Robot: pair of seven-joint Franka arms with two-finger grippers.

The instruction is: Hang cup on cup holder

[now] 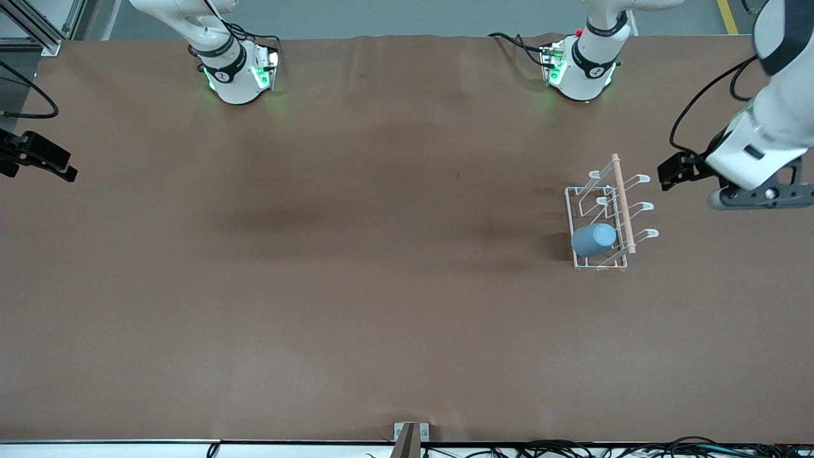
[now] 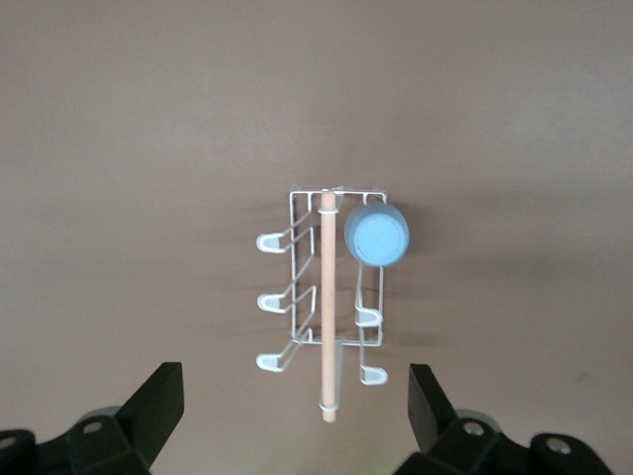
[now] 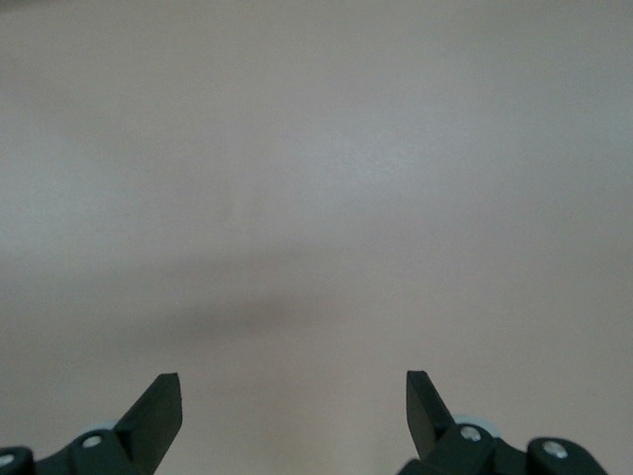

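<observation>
One blue-grey cup (image 1: pixel 593 240) sits hung on your white wire cup holder (image 1: pixel 609 219).
You see its matte, handleless body tilted on a prong; left tool (image 1: pixel 744 184) hovers released just beside the holder, right tool (image 1: pixel 38 159) waits released over bare desk (image 1: pixel 318 254).

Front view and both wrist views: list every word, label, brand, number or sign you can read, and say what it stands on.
None can be read.
Cup: plain, no print.
Cup holder: bare wire and wooden rod, no label.
Round black marks on the two arm bases: too small to read.
Left gripper and right gripper: no lettering shows.
</observation>
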